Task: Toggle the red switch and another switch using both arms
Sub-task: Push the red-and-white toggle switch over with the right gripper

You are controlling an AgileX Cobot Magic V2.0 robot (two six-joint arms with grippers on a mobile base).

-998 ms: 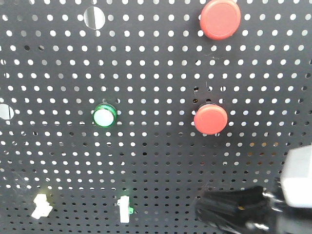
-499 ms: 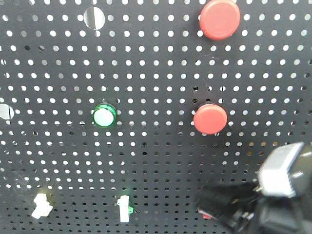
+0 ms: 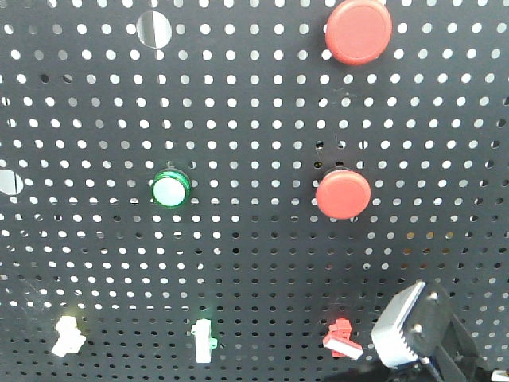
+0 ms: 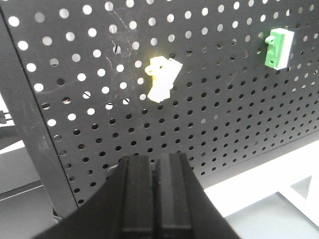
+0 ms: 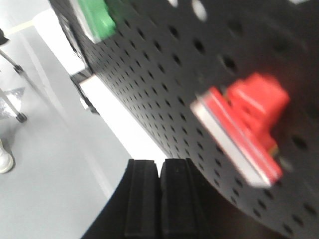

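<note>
red switch (image 3: 343,338): low in the front view, right of centre, mounted on the black pegboard (image 3: 238,263); lever bar looks tilted
another switch (image 4: 162,78): white with a yellow tint, upper centre of the left wrist view; lower left corner in the front view
right fingers (image 5: 142,199): pressed together, nothing between them; bottom centre of the right wrist view, below and left of the red switch, apart from it
left fingers (image 4: 137,194): also together, holding nothing; bottom centre of the left wrist view, well below the yellow-tinted switch, no contact
handling: both switches are likely small stiff plastic toggles, fixed to the board, light snap action; nothing to lift
where to act: no grasp needed, push the lever end with the closed fingertips; the small lever means a glancing push may slip off
not targets: green-tinted toggle (image 3: 204,342), two round red buttons (image 3: 358,30), green round button (image 3: 170,189)
containers: none seen
tabletop: not clearly in view
</note>
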